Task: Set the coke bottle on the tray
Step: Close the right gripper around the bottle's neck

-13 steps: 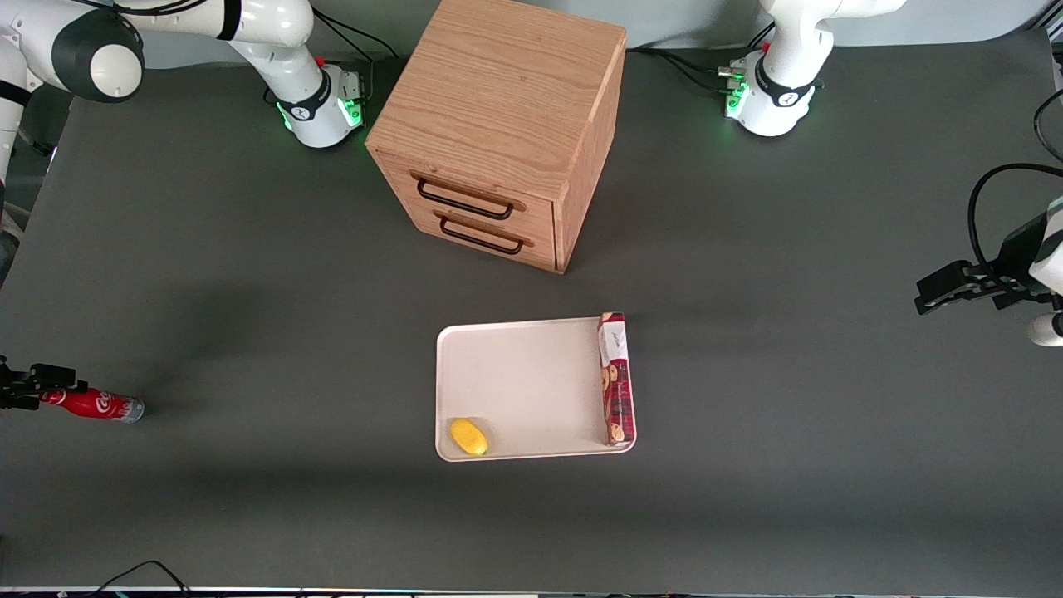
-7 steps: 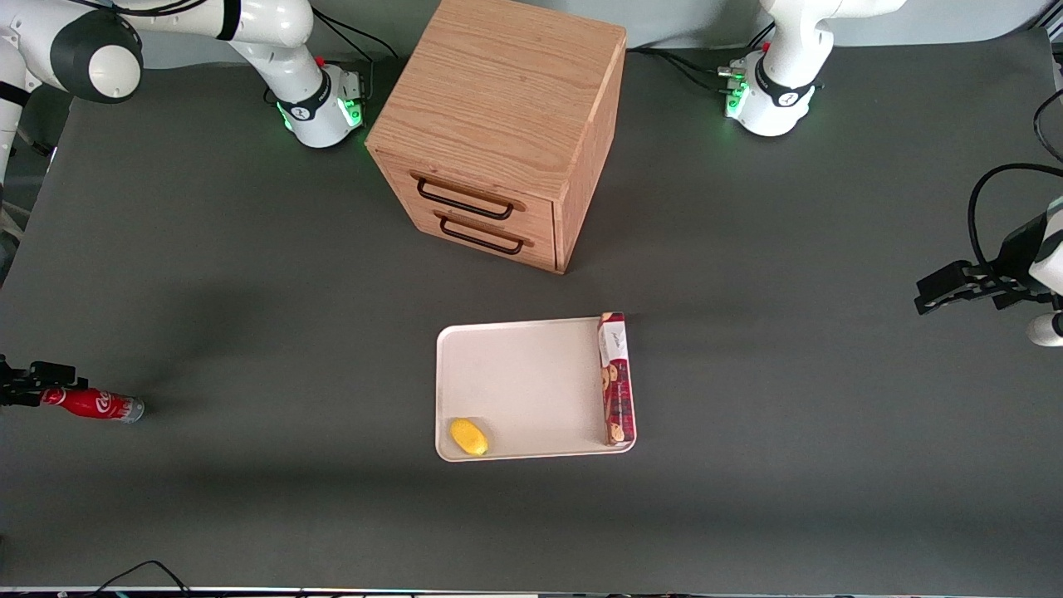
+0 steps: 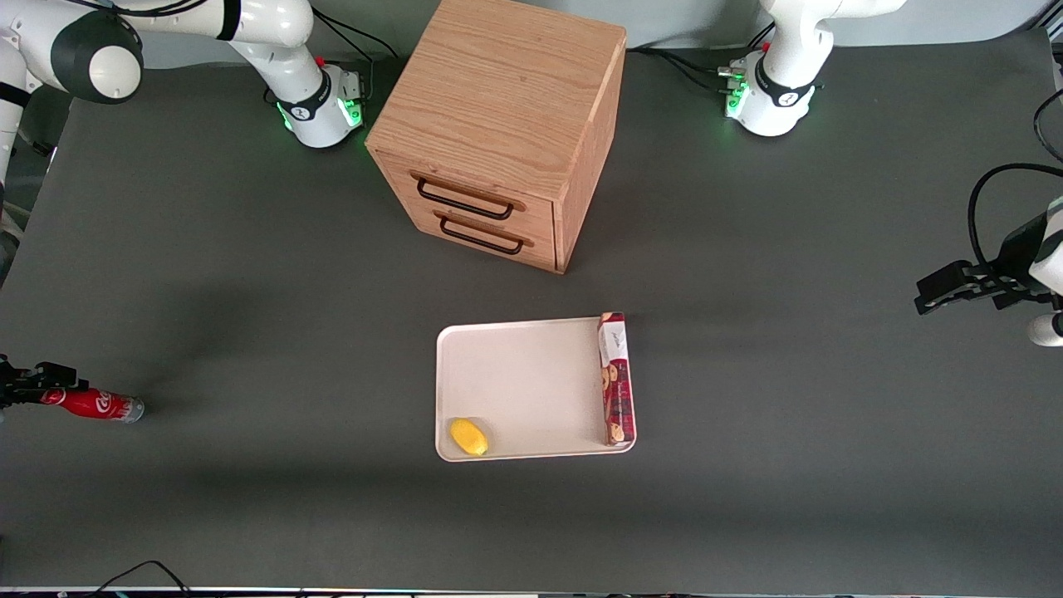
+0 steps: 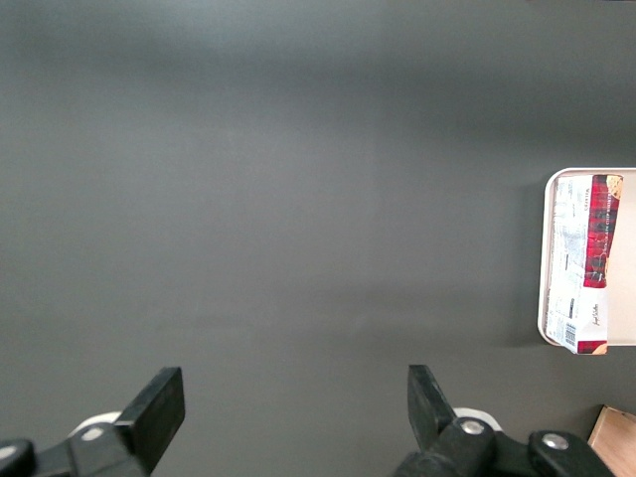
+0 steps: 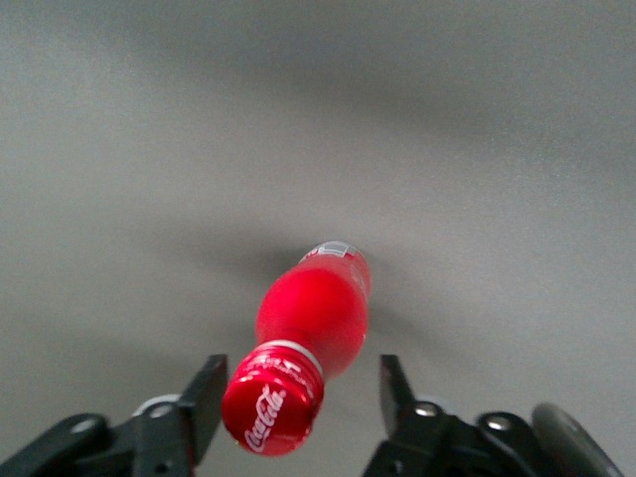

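The coke bottle (image 3: 93, 404) is small and red with a white script logo. It is at the working arm's end of the table, far from the tray, with its silvery base on the dark mat. My right gripper (image 3: 46, 384) is at its cap end. In the right wrist view the red cap of the coke bottle (image 5: 274, 397) sits between the fingers of the gripper (image 5: 298, 383). The jaws are open, with a gap on only the right side of the cap. The off-white tray (image 3: 515, 374) lies in the middle of the table, nearer the front camera than the drawer box.
A long red-brown cookie box (image 3: 615, 378) lies along one tray edge and a small yellow fruit (image 3: 468, 436) sits in a tray corner. The wooden drawer box (image 3: 498, 133) stands farther back. The left wrist view shows the tray rim (image 4: 546, 258) and the cookie box (image 4: 584, 260).
My right gripper has shifted slightly at the bottle's cap end. The bottle, tray and other things have not moved.
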`<action>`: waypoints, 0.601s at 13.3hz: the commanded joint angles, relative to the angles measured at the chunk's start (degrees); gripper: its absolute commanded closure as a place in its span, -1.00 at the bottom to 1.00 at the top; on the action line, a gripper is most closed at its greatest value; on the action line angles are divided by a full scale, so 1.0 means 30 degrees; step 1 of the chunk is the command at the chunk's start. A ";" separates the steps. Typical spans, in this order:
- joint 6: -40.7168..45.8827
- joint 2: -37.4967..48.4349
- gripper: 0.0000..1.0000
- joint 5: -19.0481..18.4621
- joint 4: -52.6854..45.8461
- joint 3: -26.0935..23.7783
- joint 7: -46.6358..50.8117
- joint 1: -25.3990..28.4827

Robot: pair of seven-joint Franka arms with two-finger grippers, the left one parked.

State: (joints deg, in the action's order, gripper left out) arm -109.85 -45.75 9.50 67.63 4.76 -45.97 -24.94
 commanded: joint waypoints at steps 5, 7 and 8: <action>0.0434 -0.0217 0.49 0.0232 -0.0571 0.0056 0.0264 0.0111; 0.0493 -0.0101 1.00 0.0203 -0.0571 0.0085 0.0234 0.0140; 0.0522 -0.0042 1.00 0.0174 -0.0571 0.0114 0.0176 0.0169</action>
State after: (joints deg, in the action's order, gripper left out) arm -109.77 -45.75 9.46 67.21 4.81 -45.96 -24.77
